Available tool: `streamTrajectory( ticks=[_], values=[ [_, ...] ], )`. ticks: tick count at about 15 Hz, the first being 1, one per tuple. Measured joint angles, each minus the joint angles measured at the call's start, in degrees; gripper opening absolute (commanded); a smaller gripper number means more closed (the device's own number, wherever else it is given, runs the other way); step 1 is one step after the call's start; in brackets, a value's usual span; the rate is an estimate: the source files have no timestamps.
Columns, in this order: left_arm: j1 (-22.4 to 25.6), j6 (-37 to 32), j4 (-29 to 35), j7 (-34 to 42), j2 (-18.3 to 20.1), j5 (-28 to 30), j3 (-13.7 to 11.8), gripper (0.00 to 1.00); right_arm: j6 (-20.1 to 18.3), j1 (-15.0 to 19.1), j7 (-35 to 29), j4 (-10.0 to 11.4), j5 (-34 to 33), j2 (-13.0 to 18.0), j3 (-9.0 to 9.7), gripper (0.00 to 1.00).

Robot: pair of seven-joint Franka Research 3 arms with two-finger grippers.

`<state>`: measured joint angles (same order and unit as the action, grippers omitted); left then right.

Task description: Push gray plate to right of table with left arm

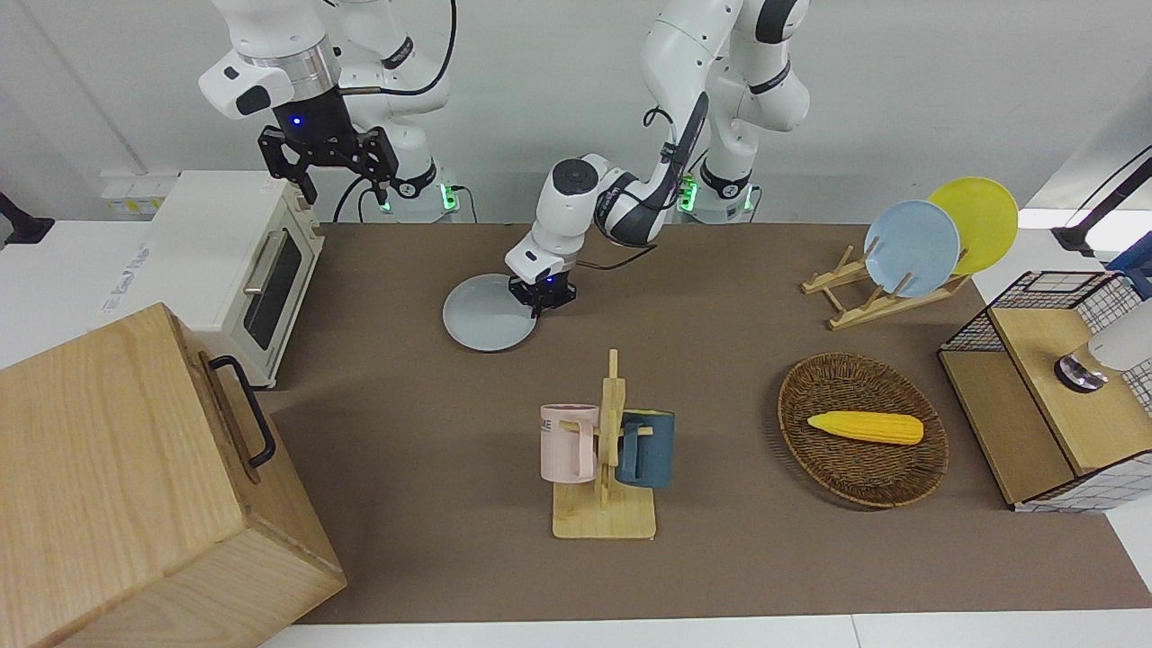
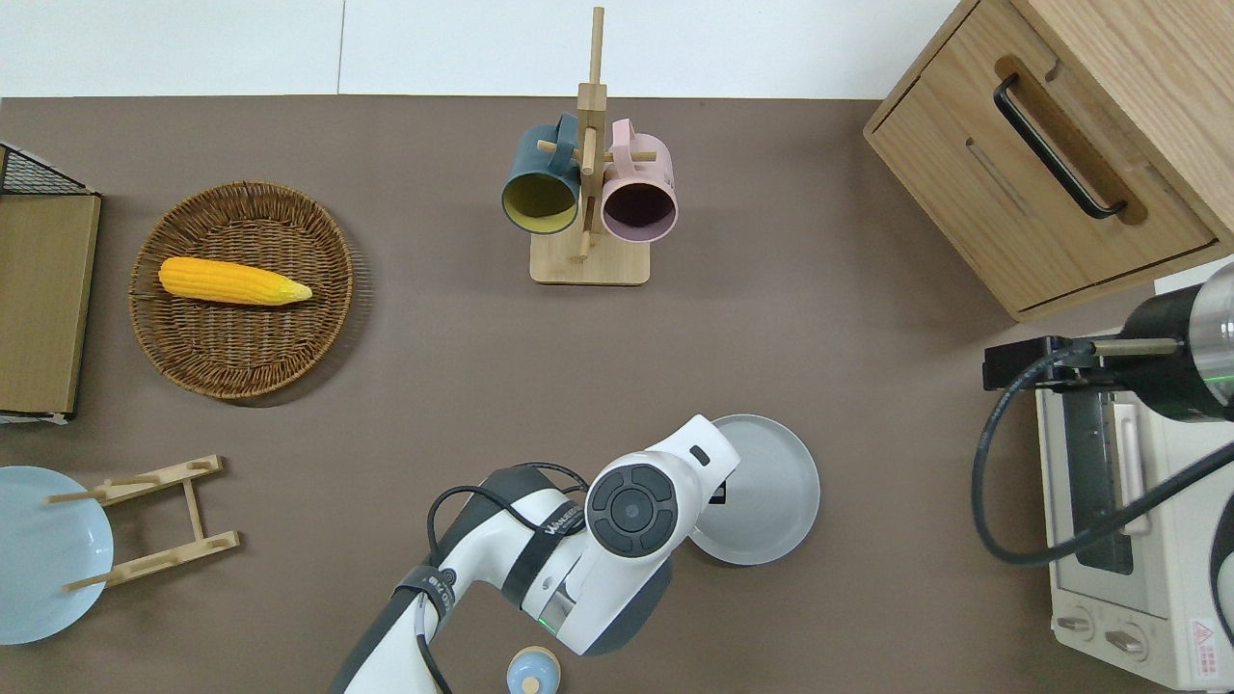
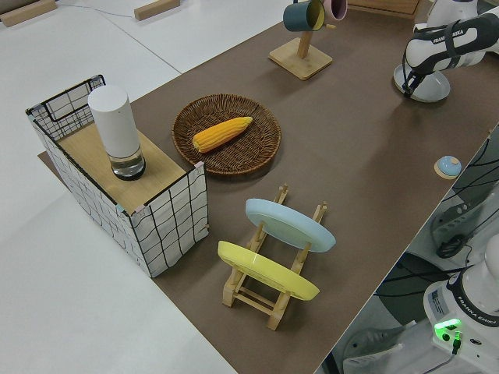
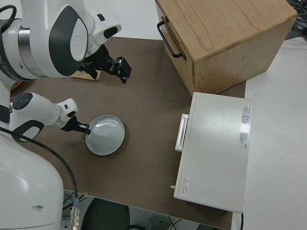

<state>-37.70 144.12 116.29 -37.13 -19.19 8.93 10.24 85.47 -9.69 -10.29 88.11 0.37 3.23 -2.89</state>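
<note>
The gray plate (image 1: 486, 315) is a round, shallow dish of pale gray-blue with a low raised rim, plain and unmarked. It lies flat on the brown tabletop (image 1: 720, 558), open face up; being circular, it has no long axis and points no particular way. It sits toward the edge of the tabletop nearest the robots, a little toward the right arm's end from the middle, well apart from the white toaster oven (image 1: 243, 270) at that end.

The left arm (image 1: 630, 198) bends low across the tabletop, and its left pincer (image 1: 543, 301) is down at the plate's rim on the side toward the left arm's end, touching or just inside the rim; its fingers are all but shut. The right pincer (image 1: 328, 162) is parked, fingers apart and holding nothing.

A wooden mug stand (image 1: 605, 486) bearing a pink mug (image 1: 567, 443) and a dark teal mug (image 1: 646, 448) stands farther from the robots than the plate. Toward the left arm's end lie a wicker basket (image 1: 846, 477) holding an ear of corn (image 1: 866, 427), and a wooden rack (image 1: 855, 292) carrying a sky-blue plate (image 1: 911, 247) and a yellow plate (image 1: 981, 216). A wooden cabinet (image 1: 135, 486) occupies the corner at the right arm's end farthest from the robots.
</note>
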Motion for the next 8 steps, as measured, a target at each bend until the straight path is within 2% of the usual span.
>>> streamTrajectory(
  ticks=[6, 7, 8],
  values=[
    [-0.3, 0.2, -0.3, -1.8, -0.8, 0.0, 0.1, 0.87, 0.0, 0.0, 0.0, 0.0, 0.0, 0.0, 0.00, 0.996],
    [-0.3, 0.2, -0.5, -1.8, -0.9, 0.0, 0.2, 0.98, 0.0, 0.0, 0.0, 0.0, 0.0, 0.0, 0.00, 0.996],
    [-0.3, 0.2, -0.6, -1.8, -0.9, 0.0, 0.2, 0.98, 0.0, 0.0, 0.0, 0.0, 0.0, 0.0, 0.00, 0.996]
  ],
)
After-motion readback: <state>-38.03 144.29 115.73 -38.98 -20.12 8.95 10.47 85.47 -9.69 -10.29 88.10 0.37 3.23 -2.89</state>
